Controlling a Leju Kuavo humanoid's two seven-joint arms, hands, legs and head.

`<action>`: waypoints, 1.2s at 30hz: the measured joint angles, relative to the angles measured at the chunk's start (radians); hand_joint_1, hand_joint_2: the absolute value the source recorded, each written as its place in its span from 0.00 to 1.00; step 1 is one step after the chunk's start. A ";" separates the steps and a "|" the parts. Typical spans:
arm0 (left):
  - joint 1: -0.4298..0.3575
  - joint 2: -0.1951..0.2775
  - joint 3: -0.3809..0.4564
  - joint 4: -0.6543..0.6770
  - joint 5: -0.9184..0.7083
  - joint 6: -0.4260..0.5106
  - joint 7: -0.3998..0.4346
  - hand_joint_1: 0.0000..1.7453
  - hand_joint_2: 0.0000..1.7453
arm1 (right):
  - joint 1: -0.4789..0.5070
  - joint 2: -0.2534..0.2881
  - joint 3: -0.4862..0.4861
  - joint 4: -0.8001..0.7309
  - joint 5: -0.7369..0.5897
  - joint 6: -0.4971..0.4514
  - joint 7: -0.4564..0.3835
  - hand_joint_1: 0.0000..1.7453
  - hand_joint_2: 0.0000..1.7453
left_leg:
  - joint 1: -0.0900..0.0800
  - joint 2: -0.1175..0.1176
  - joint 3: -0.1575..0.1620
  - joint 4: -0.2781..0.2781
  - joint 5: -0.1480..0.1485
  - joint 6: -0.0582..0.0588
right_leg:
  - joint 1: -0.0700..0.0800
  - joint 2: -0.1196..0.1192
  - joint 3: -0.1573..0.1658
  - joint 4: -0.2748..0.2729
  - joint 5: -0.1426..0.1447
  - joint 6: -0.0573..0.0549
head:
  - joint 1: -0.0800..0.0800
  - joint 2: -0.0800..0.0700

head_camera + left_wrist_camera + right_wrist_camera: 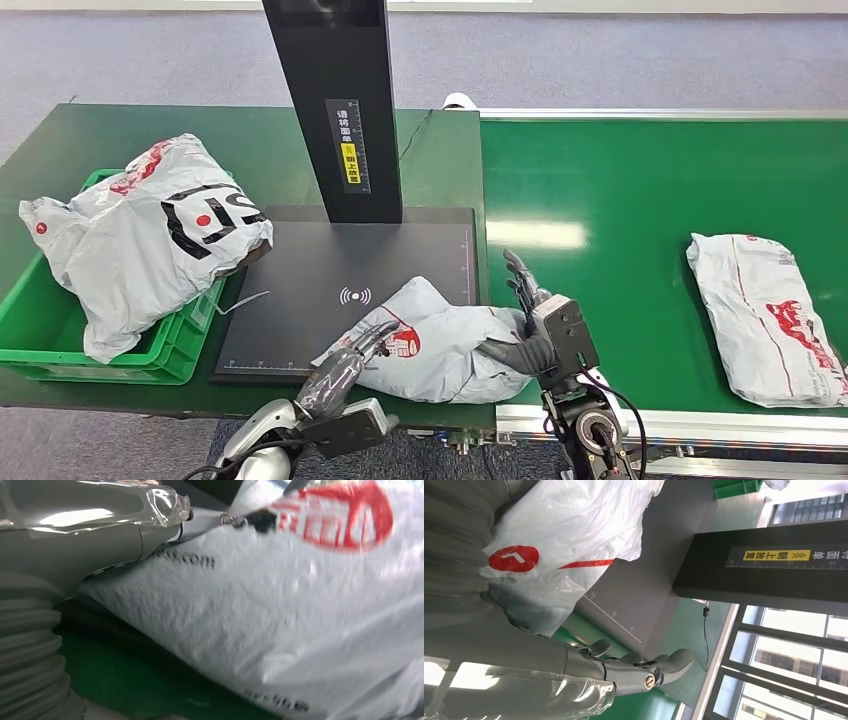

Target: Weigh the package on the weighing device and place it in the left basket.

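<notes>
The grey package (450, 345) with a red logo lies on the front right corner of the black scale plate (330, 275), its right end hanging over the plate's edge. My left hand (352, 362) is open at the package's left end, with the fingers laid over it. In the left wrist view the thumb (115, 525) is clear of the package (280, 610). My right hand (527, 318) is at the package's right end, fingers stretched upward and apart, thumb against the bag. The right wrist view shows its fingers (644, 667) straight, beside the package (574, 535). The green basket (60, 345) stands at the left.
A large grey package (150, 235) fills the basket and bulges over its rim. The scale's black post (335, 110) rises behind the plate. Another package (768, 315) lies on the green conveyor belt (620, 220) to the right.
</notes>
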 joint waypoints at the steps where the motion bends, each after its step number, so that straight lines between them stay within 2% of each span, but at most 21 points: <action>1: -0.008 0.003 -0.009 0.014 -0.001 -0.001 0.005 0.00 1.00 | 0.003 0.000 -0.002 -0.004 0.000 0.000 0.001 0.00 1.00 | 0.000 0.000 0.000 0.000 0.000 0.000 | 0.000 0.000 0.000 0.000 0.000 0.000 | 0.000 0.000; 6: -0.037 0.011 -0.038 0.055 -0.002 0.000 0.032 0.00 1.00 | 0.026 0.002 -0.014 -0.027 0.000 0.000 0.010 0.00 1.00 | 0.000 -0.001 0.001 0.000 0.000 0.000 | 0.000 0.000 0.001 0.000 0.000 0.000 | 0.000 0.000; 7: -0.040 0.012 -0.042 0.059 -0.001 -0.001 0.035 0.21 1.00 | 0.030 0.003 -0.016 -0.031 0.000 0.000 0.010 0.00 1.00 | 0.000 -0.001 0.001 0.000 0.000 0.000 | 0.000 0.000 0.002 0.000 0.000 0.000 | 0.000 0.000; 10: -0.049 0.013 -0.050 0.069 0.006 0.001 0.042 0.92 1.00 | 0.038 0.006 -0.021 -0.040 0.000 0.000 0.012 0.00 1.00 | 0.000 -0.002 0.002 0.000 0.000 0.000 | 0.000 0.000 0.003 0.000 0.000 0.000 | 0.000 0.000; 11: -0.051 0.013 -0.051 0.072 0.008 0.008 0.044 0.97 1.00 | 0.042 0.007 -0.023 -0.044 0.001 0.000 0.014 0.00 1.00 | 0.000 -0.002 0.002 0.000 0.000 0.000 | 0.000 -0.001 0.003 0.000 0.000 0.000 | 0.000 0.000; 14: -0.054 0.011 -0.052 0.076 0.011 0.056 0.048 1.00 1.00 | 0.055 0.010 -0.031 -0.059 0.002 0.000 0.019 0.00 1.00 | 0.000 -0.003 0.003 0.000 0.000 0.000 | 0.000 -0.001 0.003 0.000 0.000 0.000 | 0.000 0.000; 20: -0.053 0.001 -0.050 0.073 -0.001 0.151 0.049 1.00 1.00 | 0.079 0.015 -0.046 -0.085 0.004 0.004 0.022 0.00 1.00 | 0.000 -0.002 0.003 0.000 0.000 0.000 | 0.000 -0.001 0.003 0.000 0.000 0.000 | 0.000 0.000; 31: -0.006 -0.010 -0.015 0.020 0.009 0.279 -0.036 1.00 1.00 | 0.078 0.017 -0.047 -0.085 0.002 0.021 0.019 0.00 1.00 | 0.000 -0.001 0.002 0.000 0.000 0.000 | 0.000 0.000 0.003 0.000 0.000 0.000 | 0.000 0.000; 36: 0.011 -0.011 0.000 -0.002 0.010 0.297 -0.048 1.00 1.00 | 0.075 0.017 -0.047 -0.085 -0.001 0.029 0.018 0.00 1.00 | 0.000 -0.002 0.002 0.000 0.000 0.000 | 0.000 -0.001 0.003 0.000 0.000 0.000 | 0.000 0.000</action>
